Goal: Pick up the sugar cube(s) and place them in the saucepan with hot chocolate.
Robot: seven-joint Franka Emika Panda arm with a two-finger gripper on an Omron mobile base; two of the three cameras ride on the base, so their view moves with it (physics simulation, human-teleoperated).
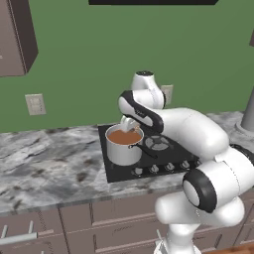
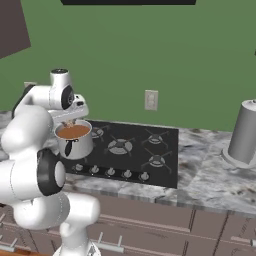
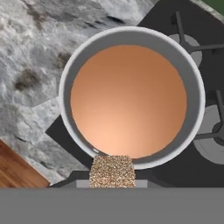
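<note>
The saucepan with hot chocolate (image 1: 124, 147) is a squat silver pan of brown liquid on the front left burner of the black stove (image 1: 163, 158). Its black handle (image 1: 147, 150) points right and toward the front. My gripper (image 1: 130, 123) hangs just above the pan's far rim and also shows in the right base view (image 2: 74, 119). In the hand view the pan's rim (image 3: 65, 87) and its brown surface lie straight below. A speckled brownish sugar cube (image 3: 112, 171) sits at the bottom centre, held between my fingers, over the pan's near edge.
Marble counter (image 1: 49, 163) spreads left of the stove, and a row of knobs (image 2: 110, 172) lines the stove's front. A tall grey cylinder (image 2: 245, 132) stands on the counter at the right. Wall outlets (image 2: 151, 100) are on the green wall, with a dark cabinet (image 1: 15, 34) at upper left.
</note>
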